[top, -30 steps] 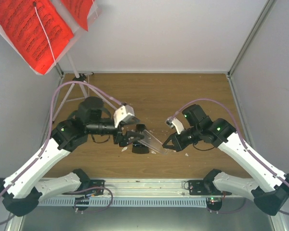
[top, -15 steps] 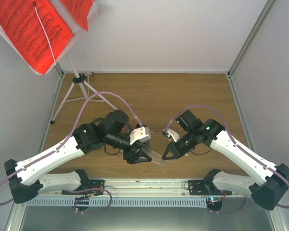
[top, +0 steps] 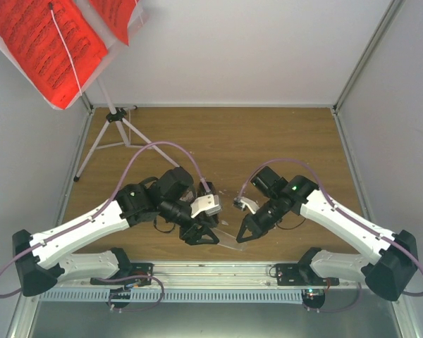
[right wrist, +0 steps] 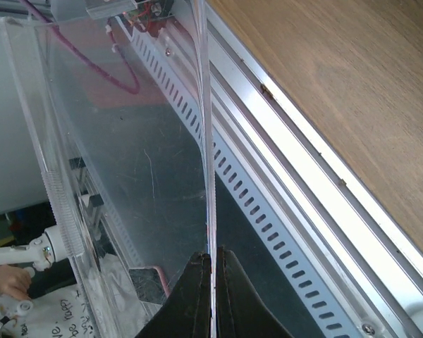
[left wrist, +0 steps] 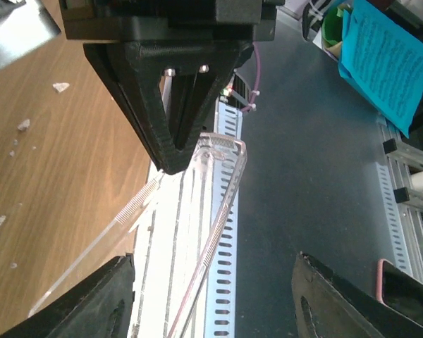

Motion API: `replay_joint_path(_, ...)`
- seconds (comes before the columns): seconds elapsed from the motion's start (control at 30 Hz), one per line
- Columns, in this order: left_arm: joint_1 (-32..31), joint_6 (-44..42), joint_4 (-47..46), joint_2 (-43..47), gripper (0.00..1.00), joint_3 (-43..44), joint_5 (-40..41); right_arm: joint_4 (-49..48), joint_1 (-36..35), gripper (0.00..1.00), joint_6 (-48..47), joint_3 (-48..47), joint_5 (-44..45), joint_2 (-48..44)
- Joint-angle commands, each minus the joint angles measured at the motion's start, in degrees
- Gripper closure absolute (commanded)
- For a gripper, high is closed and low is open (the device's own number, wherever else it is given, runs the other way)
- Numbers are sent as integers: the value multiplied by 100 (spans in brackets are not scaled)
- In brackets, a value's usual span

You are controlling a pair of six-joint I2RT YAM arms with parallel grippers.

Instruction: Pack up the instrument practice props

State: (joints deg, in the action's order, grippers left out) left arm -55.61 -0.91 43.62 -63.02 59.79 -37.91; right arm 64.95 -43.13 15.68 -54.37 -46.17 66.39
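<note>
Overhead: the white music stand with thin tripod legs (top: 102,91) stands in the far-left corner of the brown wooden table (top: 268,134), its feet close to the left wall. Its tray leans out above that corner and carries the bright red sheets of printed music (top: 42,42). Stand and sheets are well apart from both sets of fingers. Open board lies behind and to the right of the arms, up to the white back wall (top: 233,56). Both arms crowd the near edge, just short of the slotted aluminium rail (top: 218,296). The left fingers (top: 201,238) are parted with nothing gripped. The left wrist view gives the detail: the left fingers (left wrist: 213,260) stand either side of the ribbed rim of a clear stiff plastic sleeve (left wrist: 218,183), which touches neither as far as I can see. The same view shows small white crumbs (left wrist: 60,87) on the wood and the right fingers (left wrist: 175,162) head-on, tip on the sleeve. Overhead, the sleeve (top: 227,238) is only a faint glint between the arms. The right fingers (top: 242,236) are closed tight on its edge. In the right wrist view the right fingers (right wrist: 211,257) pinch the sheet edge-on, and it reaches out over the rail (right wrist: 268,204).
</note>
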Motion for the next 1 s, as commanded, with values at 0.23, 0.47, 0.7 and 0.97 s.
replay_joint_path(0.23, -25, 244, -38, -95, 47, -313, -322, 459, -80, 99, -464, -136, 126, 96)
replay_joint_path(0.47, -36, 249, -89, -225, 51, -395, -482, 478, -80, 100, -546, -272, 126, 243)
replay_joint_path(0.7, -63, 241, -126, -272, 56, -446, -602, 469, -118, 99, -574, -402, 95, 404)
replay_joint_path(0.97, -113, 269, -126, -323, 57, -504, -547, 491, -195, 100, -570, -466, 108, 463)
